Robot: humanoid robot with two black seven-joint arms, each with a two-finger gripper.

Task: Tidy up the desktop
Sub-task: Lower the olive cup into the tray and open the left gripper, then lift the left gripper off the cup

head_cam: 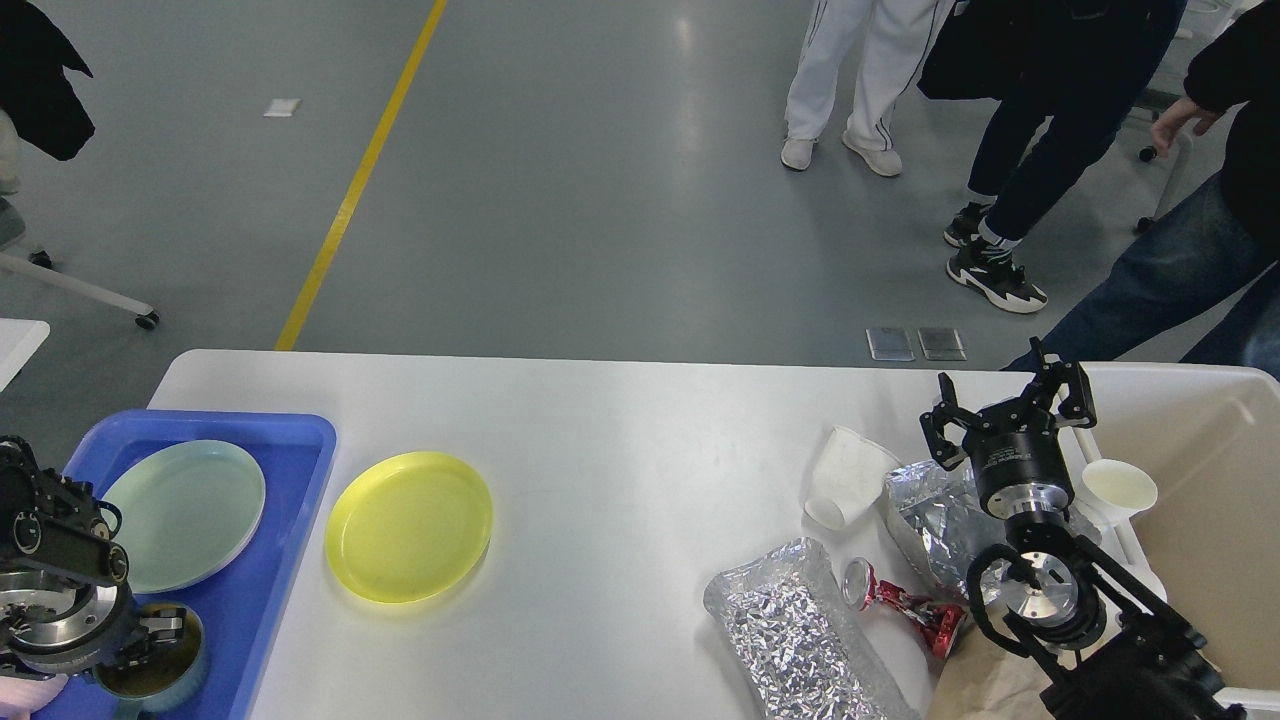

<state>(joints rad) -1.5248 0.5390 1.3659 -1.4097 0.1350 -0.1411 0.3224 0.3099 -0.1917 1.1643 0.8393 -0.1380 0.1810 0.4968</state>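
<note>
My right tool (1008, 410): fingers spread, above foil bag (930, 520). Left tool (150, 635): grasping metal cup (150, 668) over blue tray (270, 560). Counter (620, 450): yellow plate (409, 526).

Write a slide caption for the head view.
Yellow plate and foil litter await clearing from the white desktop.

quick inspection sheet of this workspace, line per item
surface: white desktop, mostly bare in the middle
job's things: yellow plate on the desktop; pale green plate in the blue tray; metal cup over the tray
clutter: two foil bags, crushed red can, tipped paper cup; another paper cup at the beige tub
grippers: left end effector shut on the metal cup; right end effector open, empty
cables: black cable looped along the right arm
surroundings: people standing beyond the desk, yellow floor line
</note>
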